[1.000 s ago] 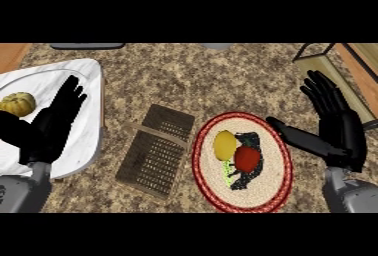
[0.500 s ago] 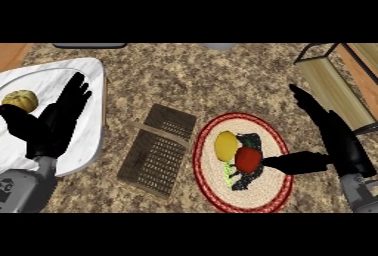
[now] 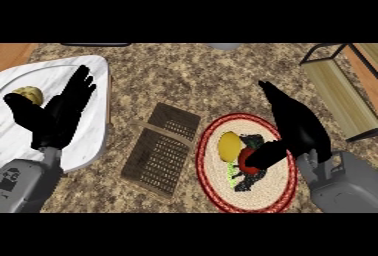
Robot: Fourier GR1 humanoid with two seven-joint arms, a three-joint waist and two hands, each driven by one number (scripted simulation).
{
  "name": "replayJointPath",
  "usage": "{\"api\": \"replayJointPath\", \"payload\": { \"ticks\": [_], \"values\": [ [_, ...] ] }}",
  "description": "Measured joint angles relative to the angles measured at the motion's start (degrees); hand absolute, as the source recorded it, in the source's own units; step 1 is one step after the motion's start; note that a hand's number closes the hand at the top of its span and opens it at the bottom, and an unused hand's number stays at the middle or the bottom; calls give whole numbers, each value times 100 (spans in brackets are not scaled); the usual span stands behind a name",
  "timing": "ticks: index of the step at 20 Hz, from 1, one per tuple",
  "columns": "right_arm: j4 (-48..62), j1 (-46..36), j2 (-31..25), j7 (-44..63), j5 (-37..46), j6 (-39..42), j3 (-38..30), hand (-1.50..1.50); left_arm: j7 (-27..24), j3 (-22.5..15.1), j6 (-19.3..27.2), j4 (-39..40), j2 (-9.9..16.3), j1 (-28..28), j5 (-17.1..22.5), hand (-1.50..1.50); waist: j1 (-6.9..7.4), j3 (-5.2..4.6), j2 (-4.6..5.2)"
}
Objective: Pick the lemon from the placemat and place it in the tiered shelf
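Observation:
A yellow lemon (image 3: pixel 229 145) lies on a round woven placemat (image 3: pixel 221 192) with a red rim, right of centre. Beside it sits a red fruit (image 3: pixel 249 161), with a dark printed figure under it. My right hand (image 3: pixel 295 125) is over the placemat's right side, fingers straight and pointing up-left, its thumb reaching down over the red fruit, just right of the lemon. It holds nothing. The tiered shelf (image 3: pixel 339 90), pale wood with a dark frame, stands at the upper right. My left hand (image 3: pixel 57 112) rests open at the left.
A white tray (image 3: pixel 88 75) at the left carries a small brownish fruit (image 3: pixel 28 93). A dark grater (image 3: pixel 161 147) lies flat between the tray and the placemat. The speckled stone counter (image 3: pixel 192 75) spreads around them.
My right hand has moved in from the right edge and down over the placemat, its thumb now across the red fruit. The view has shifted a little. The left hand stays open.

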Motion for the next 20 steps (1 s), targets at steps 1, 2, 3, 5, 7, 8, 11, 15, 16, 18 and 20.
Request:
{"api": "replayJointPath", "payload": {
  "ticks": [1, 2, 3, 5, 7, 8, 11, 15, 16, 18, 20],
  "values": [
    [145, -140, 178, 77, 68, 41, 67, -150, -26, 35, -58, 51, 15, 19, 6, 0, -4, 4, 2],
    [249, -263, 357, 181, 136, 83, 152, -150, -46, 58, -69, 85, -10, 10, 7, 0, -12, 7, 2],
    [413, -400, 526, 252, 186, 129, 213, -150, -72, 49, -63, 73, -28, 44, -27, 0, -6, 9, 2],
    [721, -566, 730, 329, 219, 242, 286, -150, -81, 118, -128, 97, 9, 41, -14, 0, -15, 12, 3],
    [1005, -628, 907, 419, 311, 335, 433, -150, -96, 129, -147, 94, -4, 83, -24, 0, -22, 14, 0],
    [1125, -674, 1013, 476, 356, 385, 507, -150, -69, 120, -122, 57, -23, 70, -42, 0, -26, 15, -3],
    [1468, -799, 1214, 561, 415, 546, 591, -150, -18, 150, -121, 30, -35, 56, -56, 0, -47, 18, -7],
    [1777, -859, 1475, 633, 545, 688, 684, -150, -156, 183, -181, 24, -82, 231, -87, 0, -73, 19, -12],
    [1795, -862, 1527, 665, 560, 732, 706, -150, -88, 221, -184, -1, -45, 205, -80, 0, -85, 20, -16],
    [1842, -817, 1663, 710, 643, 791, 777, -150, -115, 239, -197, 74, -78, 188, -108, 0, -115, 21, -18],
    [1783, -707, 1691, 698, 712, 846, 770, -150, -69, 267, -173, 66, -92, 164, -144, 0, -137, 23, -20]
  ]
}}
